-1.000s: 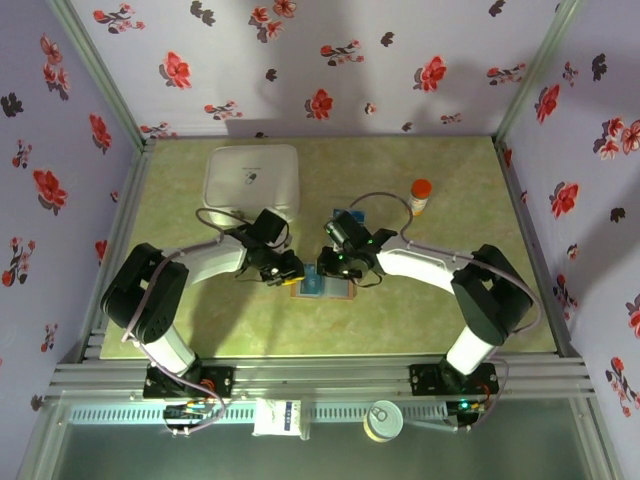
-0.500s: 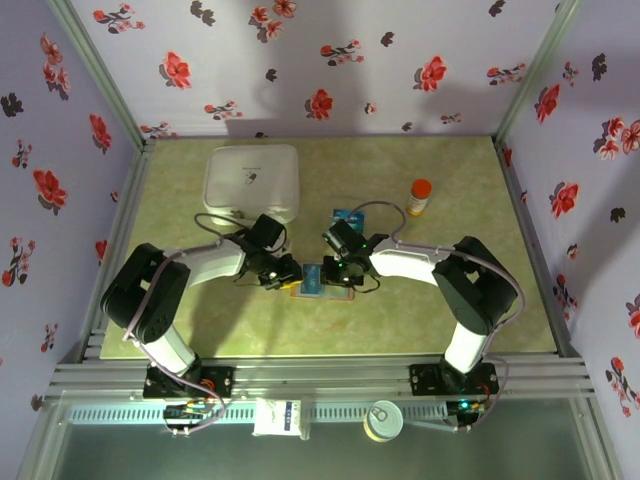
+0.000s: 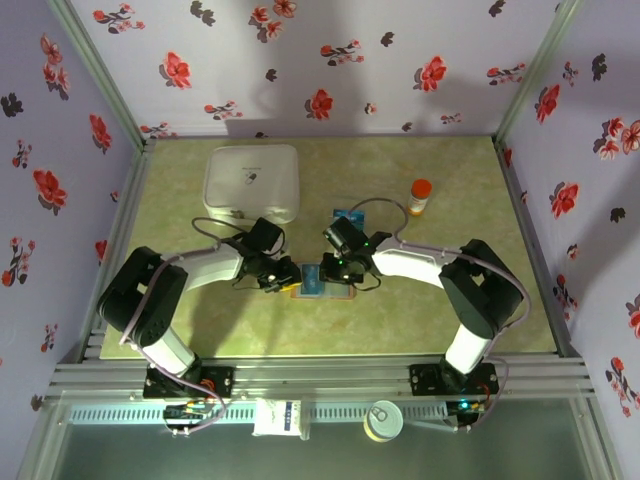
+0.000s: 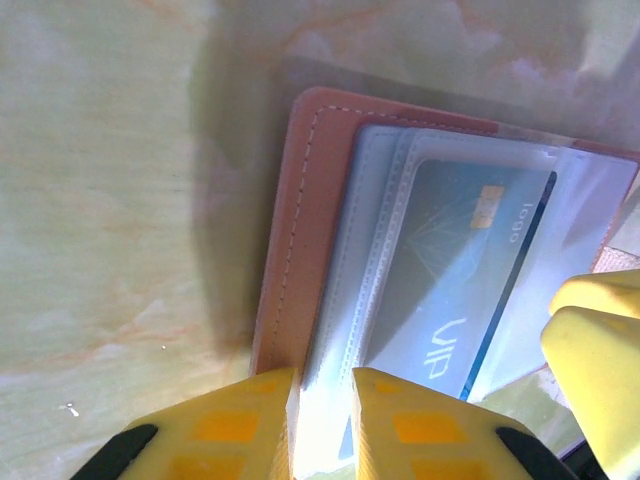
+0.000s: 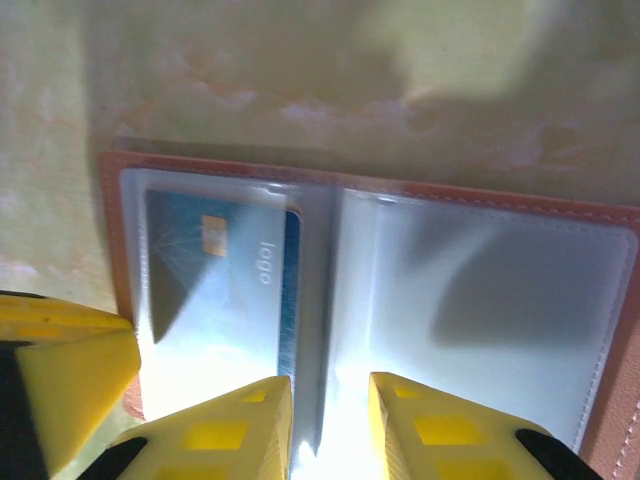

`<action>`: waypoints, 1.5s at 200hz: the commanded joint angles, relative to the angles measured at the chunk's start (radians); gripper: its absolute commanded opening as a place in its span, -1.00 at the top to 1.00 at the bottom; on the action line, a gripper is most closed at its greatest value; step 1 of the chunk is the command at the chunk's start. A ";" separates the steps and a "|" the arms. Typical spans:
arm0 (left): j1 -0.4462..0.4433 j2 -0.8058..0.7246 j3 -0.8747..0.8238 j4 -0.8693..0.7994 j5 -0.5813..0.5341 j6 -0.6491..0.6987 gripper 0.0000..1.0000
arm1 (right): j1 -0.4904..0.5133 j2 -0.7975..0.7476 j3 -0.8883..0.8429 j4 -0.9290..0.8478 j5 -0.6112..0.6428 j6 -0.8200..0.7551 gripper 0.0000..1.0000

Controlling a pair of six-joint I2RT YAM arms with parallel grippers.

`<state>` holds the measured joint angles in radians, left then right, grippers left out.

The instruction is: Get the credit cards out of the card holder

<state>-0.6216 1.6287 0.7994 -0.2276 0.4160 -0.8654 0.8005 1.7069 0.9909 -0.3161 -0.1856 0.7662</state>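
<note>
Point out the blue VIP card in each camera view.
Top external: blue card near centre, between left pincer and right pincer.
Left wrist: card right of centre, VIP lettering low.
Right wrist: card in left half.
Shared landmark: brown leather edge of the card holder.

This is a robot test booth in a lab, not a lived-in room. A left arm [image 3: 210,265] and a right arm [image 3: 420,265] are bolted to an aluminium rail [image 3: 320,375] at the near edge of a green marbled worktop [image 3: 400,320]. Bare metal posts [image 3: 100,75] frame it, and the walls [image 3: 300,50] are flat panels of flowered lilac paper, like a staged backdrop.
</note>
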 commanded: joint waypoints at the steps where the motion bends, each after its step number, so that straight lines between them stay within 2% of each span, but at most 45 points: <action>1: -0.004 -0.029 0.035 -0.032 0.006 0.005 0.61 | 0.005 -0.021 0.031 -0.016 -0.013 -0.013 0.45; 84: 0.011 0.069 0.183 -0.158 -0.016 0.111 0.71 | 0.003 -0.003 0.042 0.008 -0.033 0.013 0.45; 193: 0.012 0.118 0.151 -0.134 0.011 0.144 0.68 | 0.004 0.029 0.048 0.050 -0.067 0.042 0.43; 300: 0.012 0.129 0.124 -0.141 0.003 0.136 0.75 | 0.003 0.065 0.038 0.083 -0.087 0.051 0.47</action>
<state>-0.6167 1.7351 0.9451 -0.3515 0.4198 -0.7483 0.8005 1.7523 1.0157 -0.2436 -0.2630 0.7975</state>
